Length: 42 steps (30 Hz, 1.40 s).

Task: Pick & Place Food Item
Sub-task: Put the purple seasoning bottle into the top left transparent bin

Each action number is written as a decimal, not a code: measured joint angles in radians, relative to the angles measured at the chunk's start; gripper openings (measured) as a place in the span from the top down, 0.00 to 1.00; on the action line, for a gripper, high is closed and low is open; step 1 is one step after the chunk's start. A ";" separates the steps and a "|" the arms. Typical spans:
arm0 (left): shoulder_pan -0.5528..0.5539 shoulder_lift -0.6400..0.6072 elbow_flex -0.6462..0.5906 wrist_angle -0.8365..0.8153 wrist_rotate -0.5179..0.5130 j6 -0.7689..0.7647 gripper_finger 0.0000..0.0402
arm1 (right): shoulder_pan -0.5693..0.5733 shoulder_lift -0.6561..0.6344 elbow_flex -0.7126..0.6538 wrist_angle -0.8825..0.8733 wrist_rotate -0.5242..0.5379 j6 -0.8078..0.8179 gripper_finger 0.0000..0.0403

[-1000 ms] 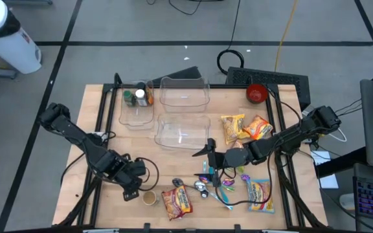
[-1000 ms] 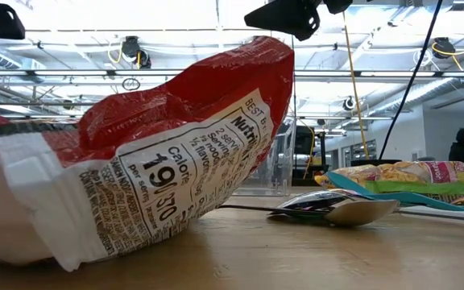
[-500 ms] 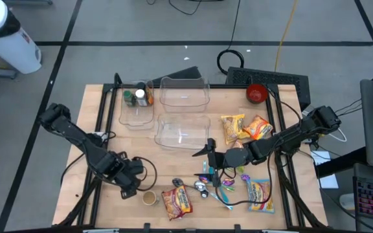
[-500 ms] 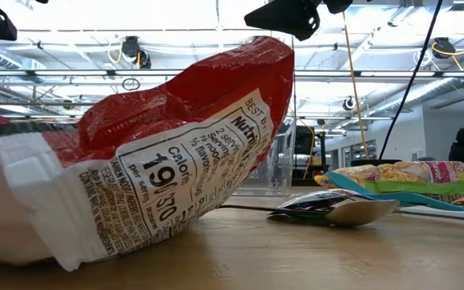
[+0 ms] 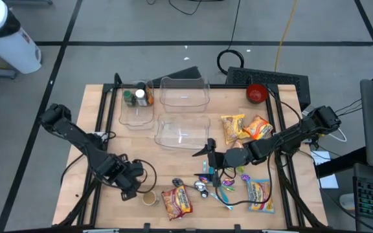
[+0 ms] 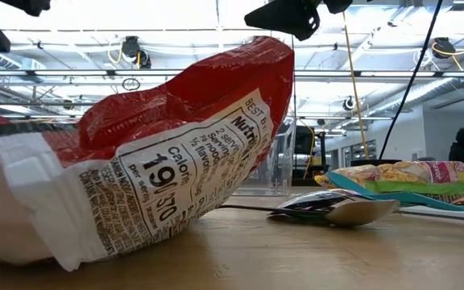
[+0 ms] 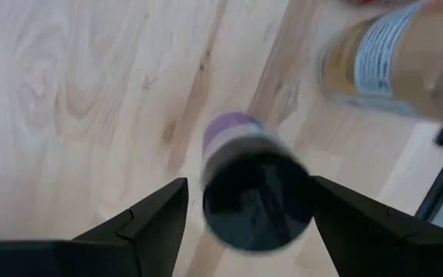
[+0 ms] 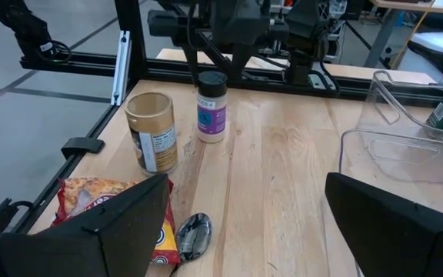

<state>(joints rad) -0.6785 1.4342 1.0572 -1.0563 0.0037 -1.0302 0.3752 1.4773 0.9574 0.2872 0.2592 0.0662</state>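
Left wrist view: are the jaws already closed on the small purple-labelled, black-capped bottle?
No, the left gripper hangs above the small purple-labelled, black-capped bottle with its jaws open, and bare wood shows on either side of the bottle.

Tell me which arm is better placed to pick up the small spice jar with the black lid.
The left: its open hand hangs directly over the spice jar, fingers on both sides. The right hand waits open mid-table, farther away.

Tan jar crowding spice bottle
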 joint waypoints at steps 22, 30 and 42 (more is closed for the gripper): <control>0.000 0.000 -0.045 0.020 -0.005 -0.041 0.33 | 0.000 0.000 0.000 0.000 0.000 0.000 0.14; 0.000 0.000 -0.045 0.015 -0.005 -0.039 0.33 | 0.000 0.000 0.000 0.000 0.000 0.000 0.14; 0.014 -0.004 -0.037 0.006 -0.001 -0.037 0.49 | 0.000 0.000 0.000 0.001 0.000 -0.003 0.14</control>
<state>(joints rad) -0.6640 1.4304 1.0197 -1.0506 0.0029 -1.0673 0.3752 1.4773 0.9575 0.2879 0.2593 0.0631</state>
